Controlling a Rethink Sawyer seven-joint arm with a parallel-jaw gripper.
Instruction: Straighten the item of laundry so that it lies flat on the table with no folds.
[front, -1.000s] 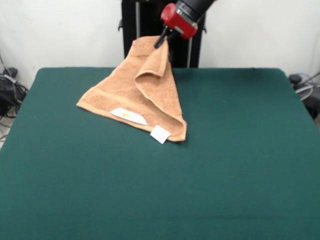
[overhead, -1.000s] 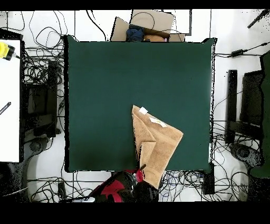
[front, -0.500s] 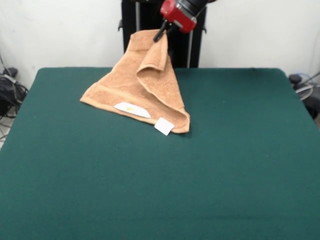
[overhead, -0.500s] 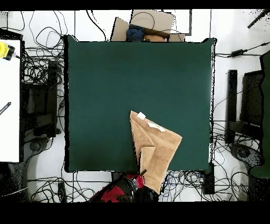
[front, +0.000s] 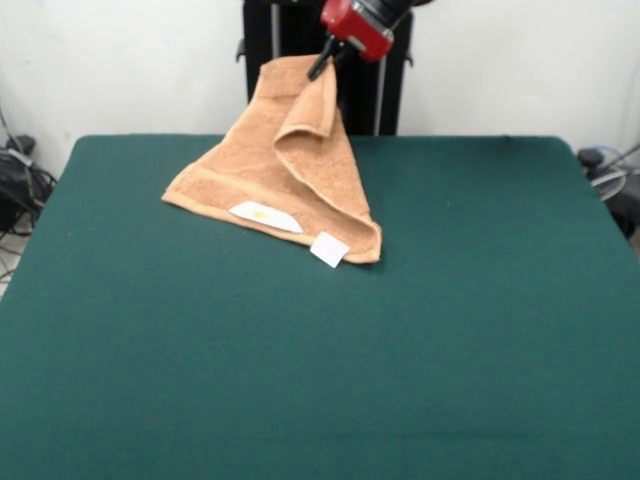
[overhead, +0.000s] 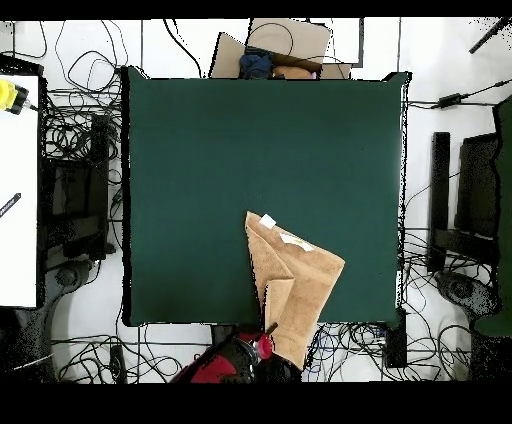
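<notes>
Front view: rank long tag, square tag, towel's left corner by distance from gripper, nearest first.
From the gripper, which pinches the towel at its raised top:
1. Long tag, below it, on the towel's near edge.
2. Left corner and square tag, at the near right corner: too close to call.

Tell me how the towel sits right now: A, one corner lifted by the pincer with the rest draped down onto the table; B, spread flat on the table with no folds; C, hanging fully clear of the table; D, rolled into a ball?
A: the pincer pinches the towel at its raised corner, and the tagged lower edge rests on the table.
</notes>
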